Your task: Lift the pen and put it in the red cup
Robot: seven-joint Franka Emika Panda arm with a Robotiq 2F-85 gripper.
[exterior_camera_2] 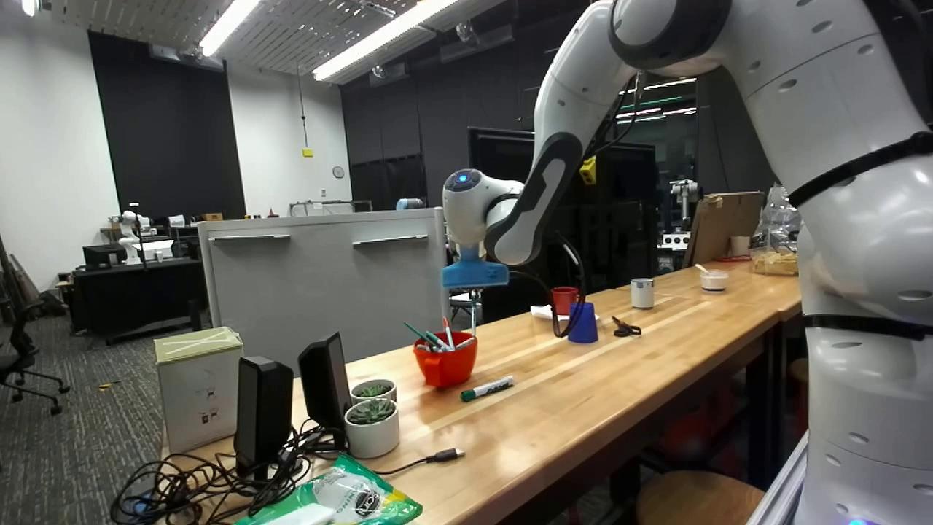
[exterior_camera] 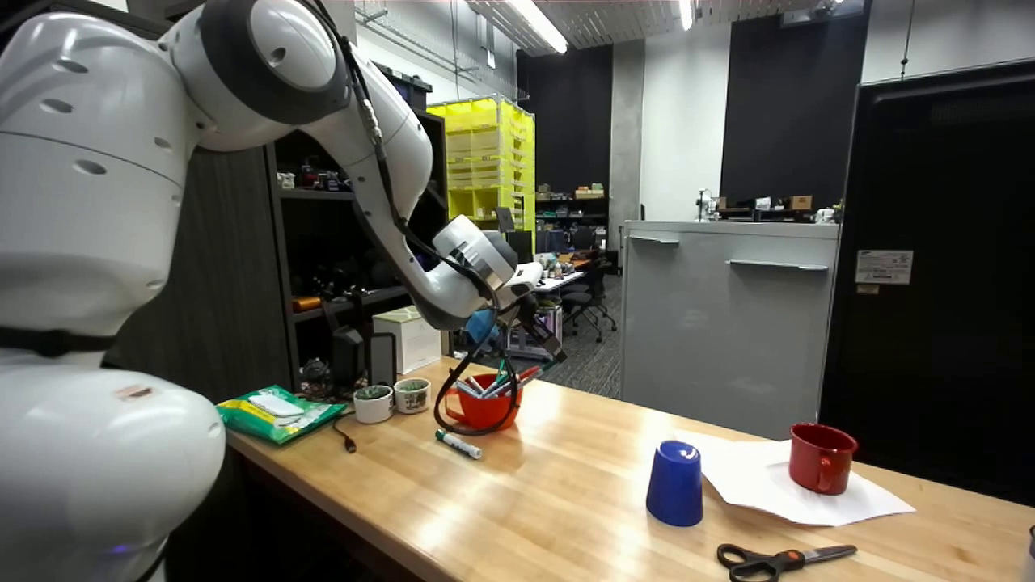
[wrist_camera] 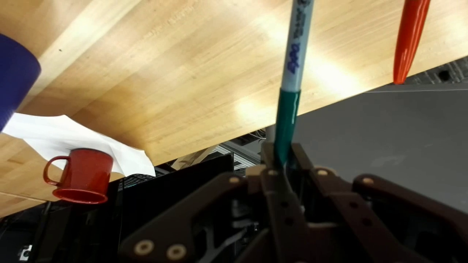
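The wide, bright red cup point(exterior_camera: 483, 415) stands on the wooden table in both exterior views point(exterior_camera_2: 447, 367) and holds several pens. It is out of the wrist view. The pen point(wrist_camera: 292, 65) is slim, with a grey body and a dark teal cap. My gripper point(wrist_camera: 284, 153) is shut on its cap end, and its other end leaves the top of the wrist view. In an exterior view my gripper point(exterior_camera: 558, 354) is tilted above and beside the cup's rim. The pen slants from it towards the cup's opening; I cannot tell whether its lower end is inside.
A red pen point(wrist_camera: 409, 44) points up beside the held pen. A green-capped marker point(exterior_camera: 459, 444) lies before the cup. Potted succulents point(exterior_camera: 373, 404), an upturned blue cup point(exterior_camera: 675, 485), a maroon mug point(exterior_camera: 821, 459) on white paper point(exterior_camera: 752, 473) and scissors point(exterior_camera: 780, 560) also stand or lie about.
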